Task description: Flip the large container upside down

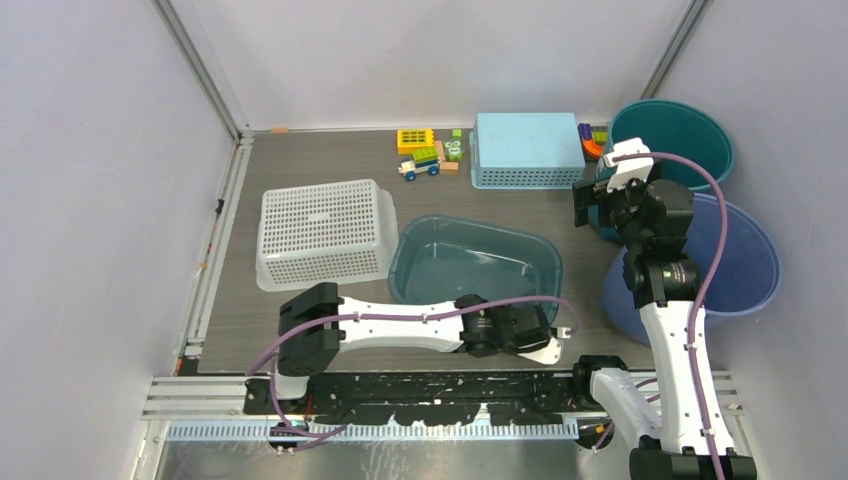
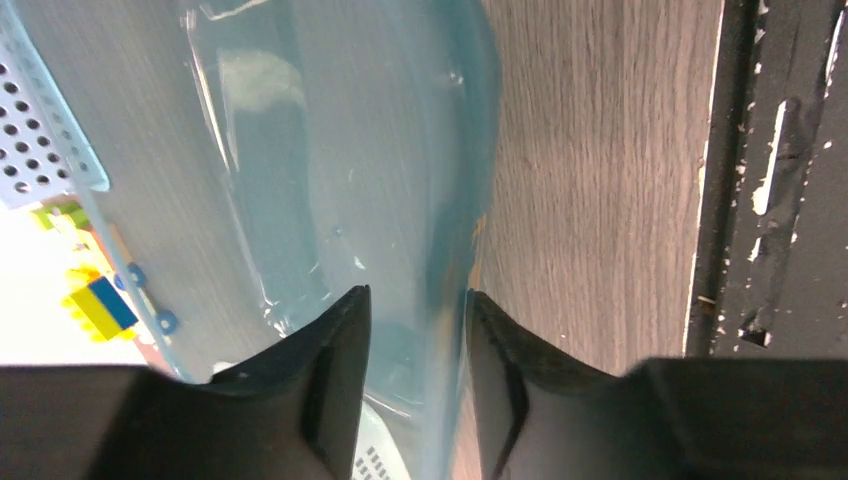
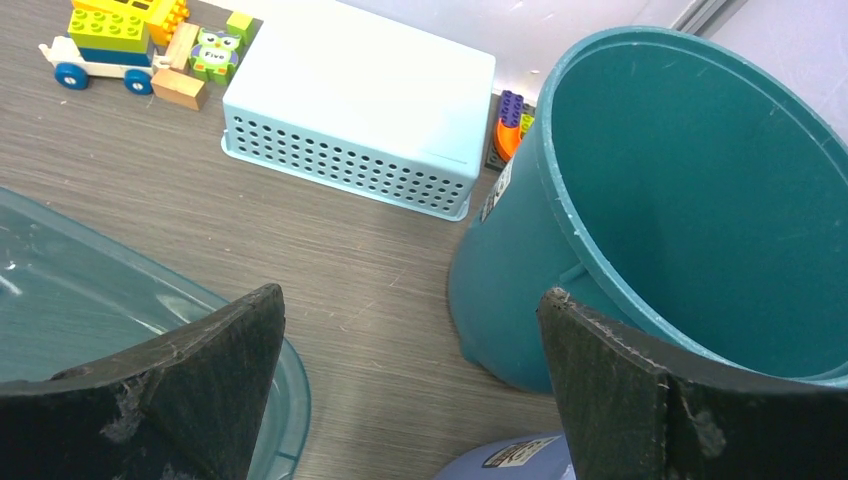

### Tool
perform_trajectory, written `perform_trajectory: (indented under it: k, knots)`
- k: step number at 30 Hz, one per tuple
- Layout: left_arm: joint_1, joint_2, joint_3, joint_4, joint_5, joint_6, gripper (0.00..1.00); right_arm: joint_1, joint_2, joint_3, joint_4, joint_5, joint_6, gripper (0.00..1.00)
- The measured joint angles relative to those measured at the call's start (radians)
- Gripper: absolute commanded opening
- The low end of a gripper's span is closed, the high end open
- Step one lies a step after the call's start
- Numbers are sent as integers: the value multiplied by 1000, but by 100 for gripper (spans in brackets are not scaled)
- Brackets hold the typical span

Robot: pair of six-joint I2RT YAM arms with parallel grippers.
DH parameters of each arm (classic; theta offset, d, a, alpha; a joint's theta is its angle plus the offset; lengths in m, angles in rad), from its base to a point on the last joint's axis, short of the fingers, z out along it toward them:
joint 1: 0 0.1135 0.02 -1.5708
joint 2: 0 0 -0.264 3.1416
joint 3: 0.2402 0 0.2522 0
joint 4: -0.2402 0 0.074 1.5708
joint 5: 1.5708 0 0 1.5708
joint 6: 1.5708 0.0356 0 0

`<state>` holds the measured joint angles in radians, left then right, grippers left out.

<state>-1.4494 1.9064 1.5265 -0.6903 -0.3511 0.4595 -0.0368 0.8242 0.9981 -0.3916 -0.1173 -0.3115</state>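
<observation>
The large container is a translucent teal tub [image 1: 470, 265], resting mid-table with its open side up. My left gripper [image 1: 562, 335] reaches across to the middle of the tub's near wall. In the left wrist view its fingers [image 2: 418, 295] straddle the tub's near wall [image 2: 455, 200], one inside and one outside. The jaws are narrowly open, with a gap between the inner finger and the wall. My right gripper [image 1: 590, 205] hovers wide open and empty to the right of the tub. In the right wrist view [image 3: 410, 295] bare table lies between its fingers, and the tub's rim [image 3: 290, 400] shows at the lower left.
A white mesh basket [image 1: 325, 230] lies upside down left of the tub. An inverted light blue basket [image 1: 525, 148] and toy blocks [image 1: 425, 155] sit at the back. A teal bucket [image 1: 670, 140] and a purple bucket [image 1: 740, 265] crowd the right side by my right arm.
</observation>
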Motion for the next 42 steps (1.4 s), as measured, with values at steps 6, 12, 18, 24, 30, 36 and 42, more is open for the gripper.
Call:
perform_trajectory:
  k: [6, 12, 18, 24, 30, 36, 42]
  knots:
    - [-2, 0, 2, 1, -11, -3, 79, 0, 0, -8, 3, -17, 1, 100]
    - [-1, -6, 2, 1, -23, -3, 98, 0, 0, -11, 3, -37, 1, 100]
    - [39, -99, 4, -2, -27, 14, 98, 0, 1, -16, 3, -58, 1, 100]
    - [212, -286, 5, 7, -29, 33, 100, 0, 3, -17, 4, -68, 1, 100]
    - [429, -516, -100, 40, -32, 66, 100, 0, 18, -22, 4, -79, 1, 100]
    - [658, -669, -301, 37, -24, 76, 100, 0, 25, -23, 4, -99, 5, 100]
    - [853, -741, -482, 4, 11, 74, 100, 0, 27, -23, 4, -123, 12, 100]
